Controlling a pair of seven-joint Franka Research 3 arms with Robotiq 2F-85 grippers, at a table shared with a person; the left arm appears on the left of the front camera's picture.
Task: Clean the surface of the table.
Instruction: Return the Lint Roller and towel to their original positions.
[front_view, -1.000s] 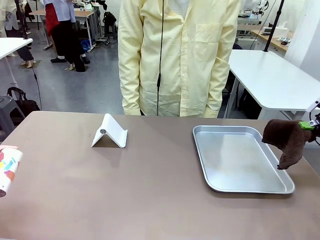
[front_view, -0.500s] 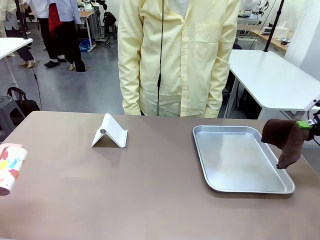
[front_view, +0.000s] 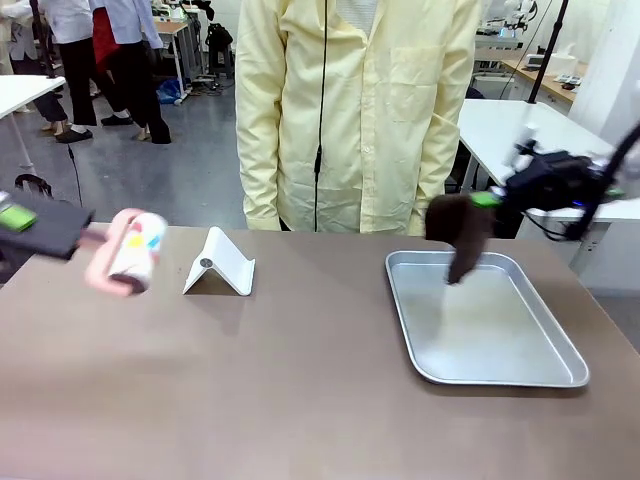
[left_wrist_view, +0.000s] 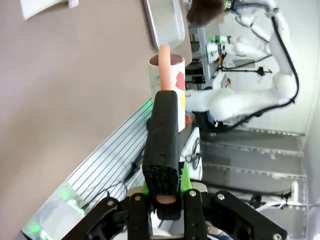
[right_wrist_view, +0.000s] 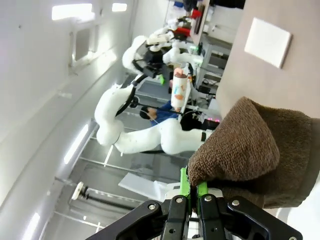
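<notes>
Table (front_view: 300, 390): brown-grey top spanning the foreground, not yet touched by either tool.
Tray (front_view: 540, 372): at 3 o'clock on the table.
Stand (front_view: 222, 264): at 11; the roller's sweep may knock it.
Left gripper (front_view: 45, 228): at 9, jaws clamped on the roller (front_view: 135, 250) handle.
Right gripper (front_view: 492, 198): at 2, pinching a cloth (front_view: 458, 232) over the tray; risk it wipes the tray, not the table.

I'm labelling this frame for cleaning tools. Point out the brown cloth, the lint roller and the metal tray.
brown cloth (front_view: 458, 232), front view, on its hanging middle fold.
lint roller (front_view: 137, 249), front view, on the patterned roll.
metal tray (front_view: 500, 372), front view, on its near rim.
</notes>
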